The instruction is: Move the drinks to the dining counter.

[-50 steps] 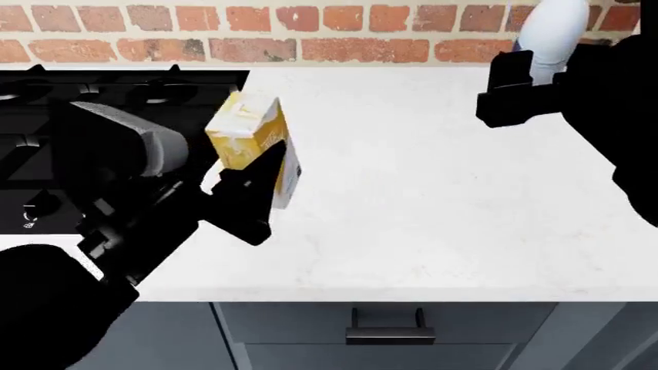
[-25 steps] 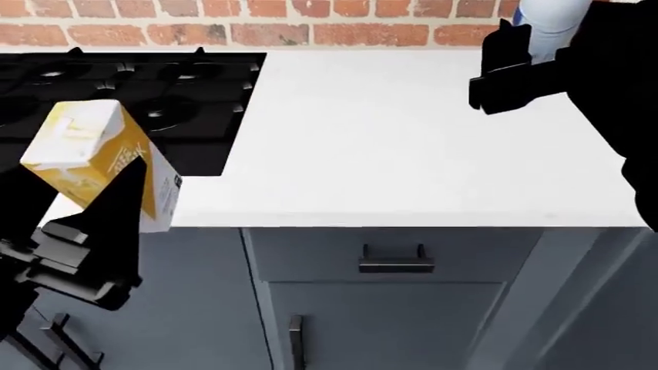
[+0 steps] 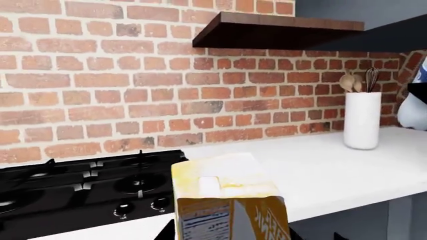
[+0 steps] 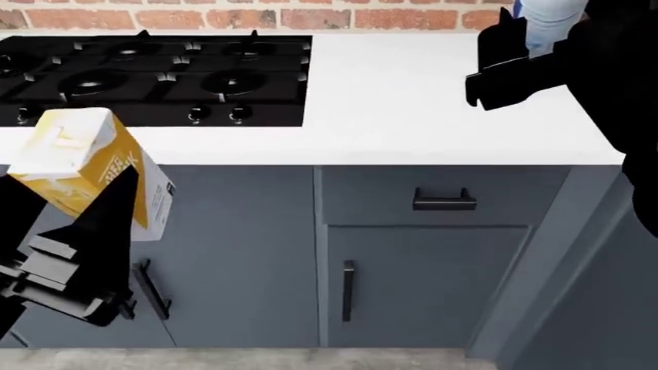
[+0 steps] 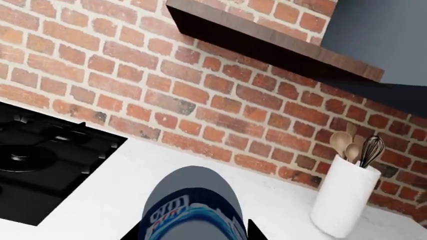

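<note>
The juice carton (image 4: 88,169) was up off the table (image 4: 432,108), tilted, clamped in my left claw (image 4: 98,231) and hanging out in front of the grey cabinet fronts (image 4: 411,262), higher than the table top. In my left wrist view the carton (image 3: 227,200) filled the near foreground, with the gas hob (image 3: 80,180) and brick wall (image 3: 133,90) behind it. The water bottle (image 4: 550,19) sat clamped in my right claw (image 4: 514,65), raised above the far right of the table; my right wrist view showed its label (image 5: 190,215) close up, with a white utensil holder (image 5: 343,200) standing by the wall. I judged both drinks were lifted and the carry was in hand. The dining counter was not in sight, so the next move called for turning the base away from the hob and keeping both grips firm, the carton especially, since it leaned.
</note>
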`<state>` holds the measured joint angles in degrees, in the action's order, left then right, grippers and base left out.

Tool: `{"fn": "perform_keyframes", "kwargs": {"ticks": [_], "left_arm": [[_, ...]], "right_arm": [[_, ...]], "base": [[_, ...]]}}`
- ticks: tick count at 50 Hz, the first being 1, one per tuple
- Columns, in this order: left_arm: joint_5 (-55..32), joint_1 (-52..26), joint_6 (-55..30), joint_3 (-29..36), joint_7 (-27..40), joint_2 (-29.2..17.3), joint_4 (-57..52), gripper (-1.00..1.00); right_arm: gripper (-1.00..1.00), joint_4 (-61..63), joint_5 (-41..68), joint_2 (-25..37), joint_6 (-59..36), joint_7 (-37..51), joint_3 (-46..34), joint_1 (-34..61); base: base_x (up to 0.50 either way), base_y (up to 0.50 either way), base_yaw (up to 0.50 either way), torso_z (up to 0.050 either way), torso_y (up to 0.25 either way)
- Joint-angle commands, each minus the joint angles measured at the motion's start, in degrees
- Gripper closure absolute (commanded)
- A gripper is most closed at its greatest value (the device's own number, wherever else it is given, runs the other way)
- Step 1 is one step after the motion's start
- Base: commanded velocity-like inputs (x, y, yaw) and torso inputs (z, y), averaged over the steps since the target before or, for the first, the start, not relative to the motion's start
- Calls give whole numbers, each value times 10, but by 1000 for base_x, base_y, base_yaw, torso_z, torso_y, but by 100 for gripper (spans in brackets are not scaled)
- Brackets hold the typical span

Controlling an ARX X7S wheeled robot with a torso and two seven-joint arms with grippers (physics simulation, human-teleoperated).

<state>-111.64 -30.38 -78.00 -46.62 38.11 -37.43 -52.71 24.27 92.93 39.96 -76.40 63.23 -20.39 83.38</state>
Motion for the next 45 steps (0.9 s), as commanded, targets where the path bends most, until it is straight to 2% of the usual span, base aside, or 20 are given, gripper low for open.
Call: {"fn": "perform_keyframes", "kwargs": {"ticks": [1,45], "left_arm": [[-2,3,2,-7,-4,0,-2,100],[10,16,10,-3,-16,0,-7,100]], "right_arm": [[100,5,-2,2,-2,1,-3,8],[100,6,6,14,11,8,-21,16]], "base": [[-461,375,0,0,0],[-458,372,0,0,0]]}}
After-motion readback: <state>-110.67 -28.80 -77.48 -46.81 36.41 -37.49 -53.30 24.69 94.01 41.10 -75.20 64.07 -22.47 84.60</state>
